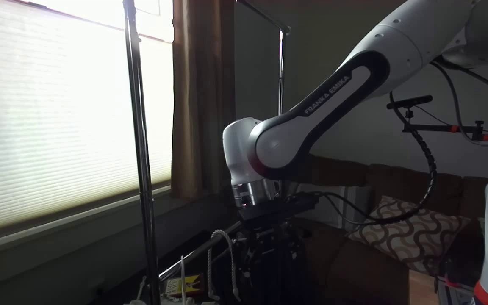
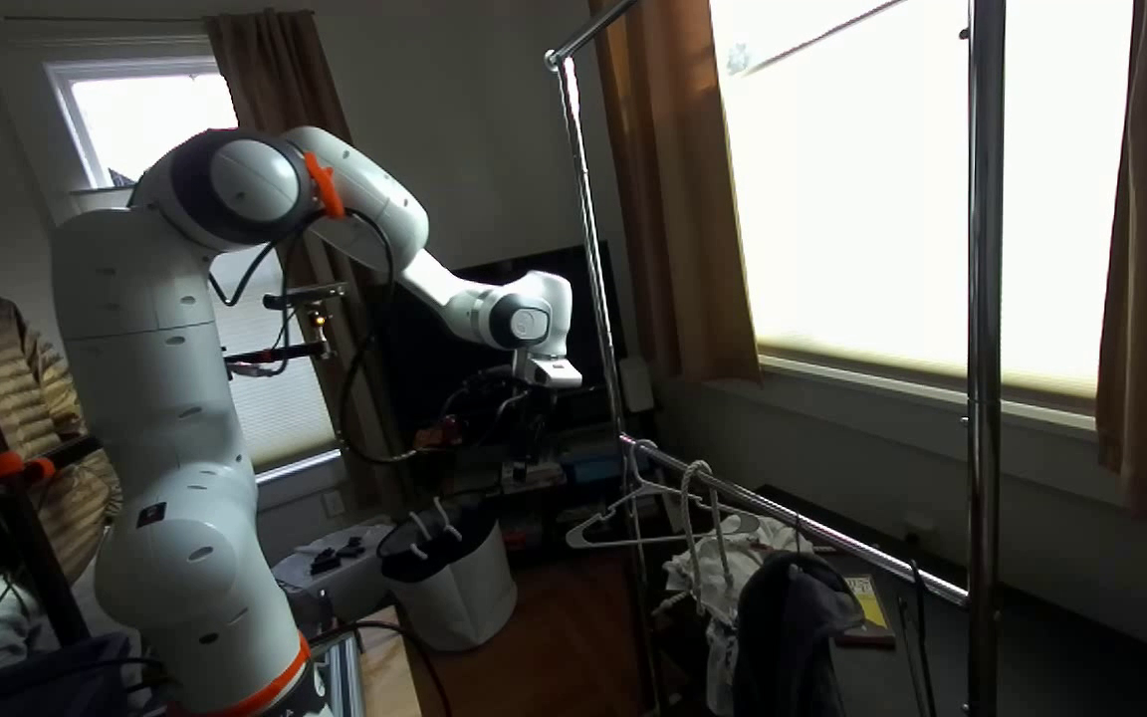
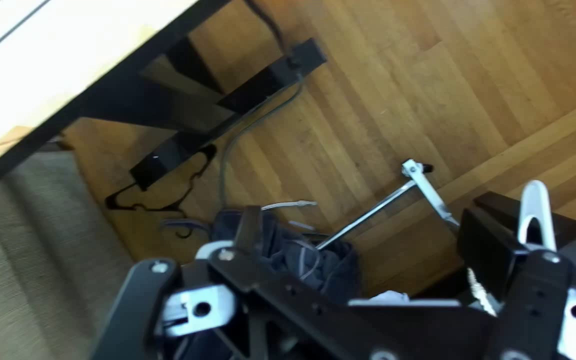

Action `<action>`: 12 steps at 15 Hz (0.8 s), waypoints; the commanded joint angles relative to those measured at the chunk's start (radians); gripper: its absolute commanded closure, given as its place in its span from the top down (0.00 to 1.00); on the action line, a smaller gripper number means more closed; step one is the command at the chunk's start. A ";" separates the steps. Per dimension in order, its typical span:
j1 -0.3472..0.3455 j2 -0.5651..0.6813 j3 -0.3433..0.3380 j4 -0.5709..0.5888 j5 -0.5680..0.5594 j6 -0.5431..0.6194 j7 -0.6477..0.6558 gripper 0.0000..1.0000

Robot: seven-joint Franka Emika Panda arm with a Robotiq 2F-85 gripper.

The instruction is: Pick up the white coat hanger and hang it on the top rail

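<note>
Tool (image 3: 365, 225) is holding empty jaws apart; near it, white coat hanger (image 2: 633, 542) is hanging from low chrome bar (image 2: 832, 538); pickup and transfer to top rail (image 2: 593, 27) above are apparently remaining.

The coat hanger (image 2: 623, 543) hangs on the low bar (image 2: 862, 553), beneath the top rail (image 2: 590, 31)

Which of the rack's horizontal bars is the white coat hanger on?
The lower bar: in an exterior view, the white coat hanger hangs from it, as does a dark garment. The top rail runs above.
</note>
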 commanded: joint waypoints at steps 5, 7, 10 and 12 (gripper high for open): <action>0.134 0.290 -0.062 0.189 0.128 0.244 -0.193 1.00; 0.175 0.270 -0.105 0.160 0.112 0.278 -0.145 1.00; 0.198 0.295 -0.125 0.178 0.076 0.334 -0.174 1.00; 0.227 0.344 -0.145 0.194 0.053 0.433 -0.191 1.00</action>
